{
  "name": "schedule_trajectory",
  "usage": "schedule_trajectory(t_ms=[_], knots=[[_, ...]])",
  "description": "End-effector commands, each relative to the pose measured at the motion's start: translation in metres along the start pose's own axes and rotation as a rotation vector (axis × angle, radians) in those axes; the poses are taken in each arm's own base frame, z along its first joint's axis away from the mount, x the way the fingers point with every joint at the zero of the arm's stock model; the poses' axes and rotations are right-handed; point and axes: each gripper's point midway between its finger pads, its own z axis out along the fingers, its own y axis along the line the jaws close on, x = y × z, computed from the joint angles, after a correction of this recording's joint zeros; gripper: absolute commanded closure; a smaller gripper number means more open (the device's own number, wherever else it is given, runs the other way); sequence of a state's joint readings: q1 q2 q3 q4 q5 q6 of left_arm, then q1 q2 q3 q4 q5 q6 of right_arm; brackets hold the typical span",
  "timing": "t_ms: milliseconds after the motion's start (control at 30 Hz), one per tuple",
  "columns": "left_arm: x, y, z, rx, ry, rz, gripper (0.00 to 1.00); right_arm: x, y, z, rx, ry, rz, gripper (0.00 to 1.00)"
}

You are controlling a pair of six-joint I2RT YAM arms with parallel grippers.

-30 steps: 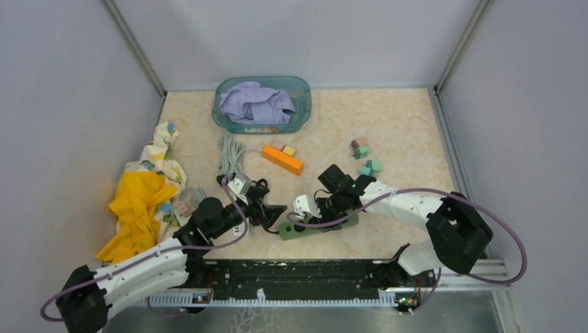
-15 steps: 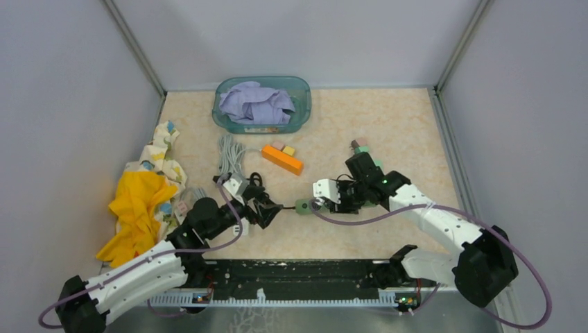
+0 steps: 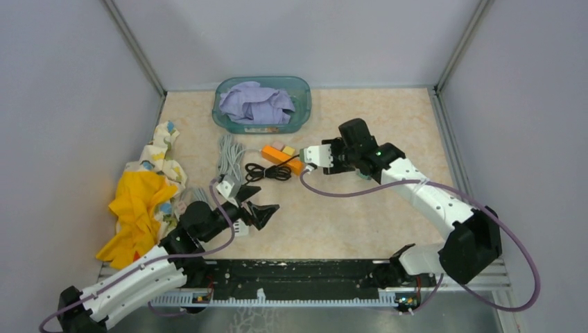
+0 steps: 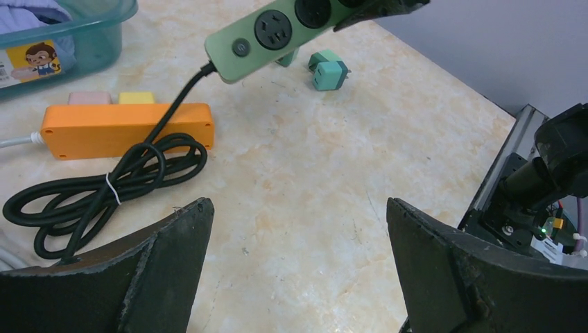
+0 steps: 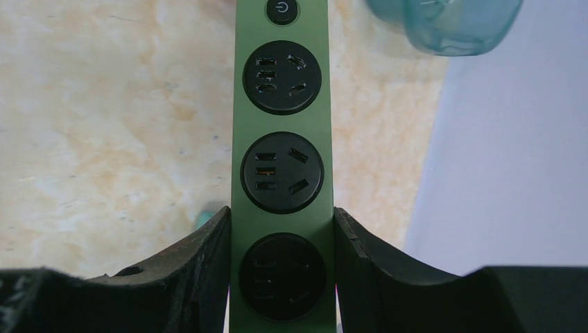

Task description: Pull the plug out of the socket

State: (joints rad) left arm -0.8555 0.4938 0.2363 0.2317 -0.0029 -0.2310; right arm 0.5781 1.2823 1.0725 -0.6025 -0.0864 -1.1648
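— Where's the socket strip (image 5: 282,90)?
— Clamped in our right end effector (image 5: 281,239), arm stretched forward, strip off the worktop (image 4: 312,166). The two sockets beyond the fingers look empty, no plug visible.
— Left?
— Our left end effector (image 4: 297,208) gapes wide, empty, hovering. We hold the strip level without tugging its cord (image 4: 104,184).

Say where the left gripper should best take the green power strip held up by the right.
Probably the free switch end of the green power strip, pinched across its long narrow edges, coming from the left arm's side. The right gripper clamps the other end across those edges, leaving the switch end bare. Stay clear of the black cord.
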Motion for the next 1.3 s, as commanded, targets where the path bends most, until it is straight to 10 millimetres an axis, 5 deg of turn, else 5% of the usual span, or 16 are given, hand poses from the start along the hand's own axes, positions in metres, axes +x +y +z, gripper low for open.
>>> schedule_trajectory(t_ms=[0,300,633,1067,1267], knots=[[-0.003,0.005,-0.004,-0.025,-0.016,0.013,0.01,-0.002,-0.083,-0.018,0.24,0.044,-0.071,1.0],[-0.003,0.008,-0.005,-0.037,-0.019,0.019,0.0,-0.015,-0.101,-0.031,0.23,-0.025,-0.114,1.0],[-0.005,0.006,-0.002,-0.025,-0.027,0.017,0.0,-0.019,-0.153,-0.075,0.381,0.016,-0.087,1.0],[-0.005,0.006,-0.003,-0.028,-0.032,0.016,0.0,0.005,-0.223,-0.151,0.577,-0.024,0.017,1.0],[-0.006,0.005,-0.001,-0.022,-0.035,0.015,0.0,0.028,-0.226,-0.153,0.591,0.001,0.062,1.0]])
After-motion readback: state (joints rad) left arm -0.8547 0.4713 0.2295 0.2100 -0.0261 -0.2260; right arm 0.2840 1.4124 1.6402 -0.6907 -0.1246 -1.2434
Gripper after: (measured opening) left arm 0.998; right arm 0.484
